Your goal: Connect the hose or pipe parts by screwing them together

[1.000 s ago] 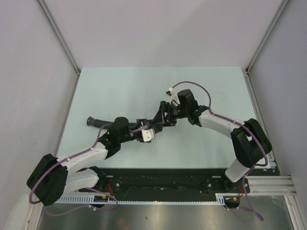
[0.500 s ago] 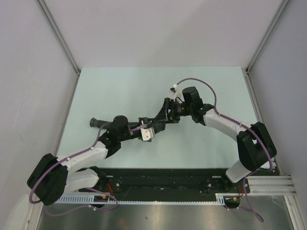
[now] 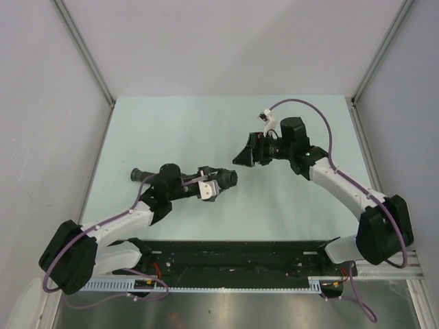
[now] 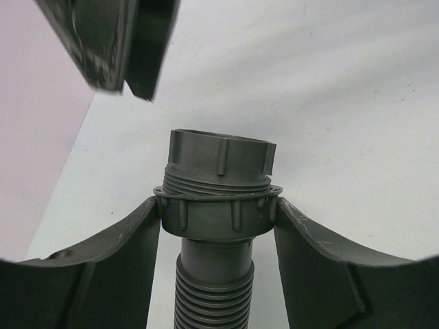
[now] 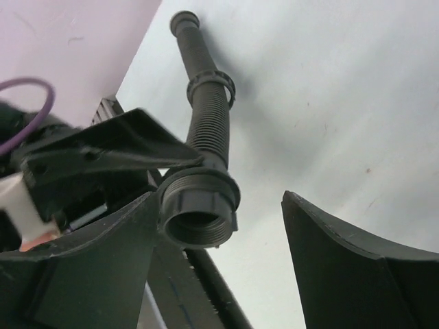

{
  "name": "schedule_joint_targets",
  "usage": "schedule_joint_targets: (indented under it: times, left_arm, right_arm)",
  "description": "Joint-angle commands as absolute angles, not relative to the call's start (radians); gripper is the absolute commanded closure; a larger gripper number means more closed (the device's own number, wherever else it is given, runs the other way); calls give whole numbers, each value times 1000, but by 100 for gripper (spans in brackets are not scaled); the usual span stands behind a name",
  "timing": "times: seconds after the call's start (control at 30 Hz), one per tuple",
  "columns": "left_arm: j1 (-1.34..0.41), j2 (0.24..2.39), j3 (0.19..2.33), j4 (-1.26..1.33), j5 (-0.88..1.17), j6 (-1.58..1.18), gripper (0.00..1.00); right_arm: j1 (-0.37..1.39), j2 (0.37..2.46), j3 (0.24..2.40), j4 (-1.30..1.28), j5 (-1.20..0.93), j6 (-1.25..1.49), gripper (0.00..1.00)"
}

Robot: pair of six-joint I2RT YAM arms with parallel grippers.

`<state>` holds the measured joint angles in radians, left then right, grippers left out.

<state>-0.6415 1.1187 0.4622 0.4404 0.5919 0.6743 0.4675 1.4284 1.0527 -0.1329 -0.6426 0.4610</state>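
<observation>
Left wrist, left tool (image 4: 218,216) clamping hose (image 4: 219,171)

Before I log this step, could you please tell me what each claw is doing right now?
Left claw: closed on the hose at its collared end.
Right claw: open, holding nothing.

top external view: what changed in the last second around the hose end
The right tool drew back from the end of the hose, up and to the right; its jaws are open and now clear of it. The left tool stays clamped at its collar, roughly where it was.
</observation>
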Motion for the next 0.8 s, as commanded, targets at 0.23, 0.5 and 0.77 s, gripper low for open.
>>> schedule_joint_targets:
  times: [0.23, 0.5, 0.77]
  left_arm:
    - [-595, 1085, 526, 499, 704, 531, 100]
    - [-575, 1057, 523, 499, 753, 483, 100]
    - [-575, 1043, 520, 499, 759, 480, 100]
  right_arm:
    - [515, 1074, 833, 167, -902, -383, 18]
    - [589, 1049, 756, 110, -842, -643, 15]
    - [686, 1124, 759, 224, -657, -638, 16]
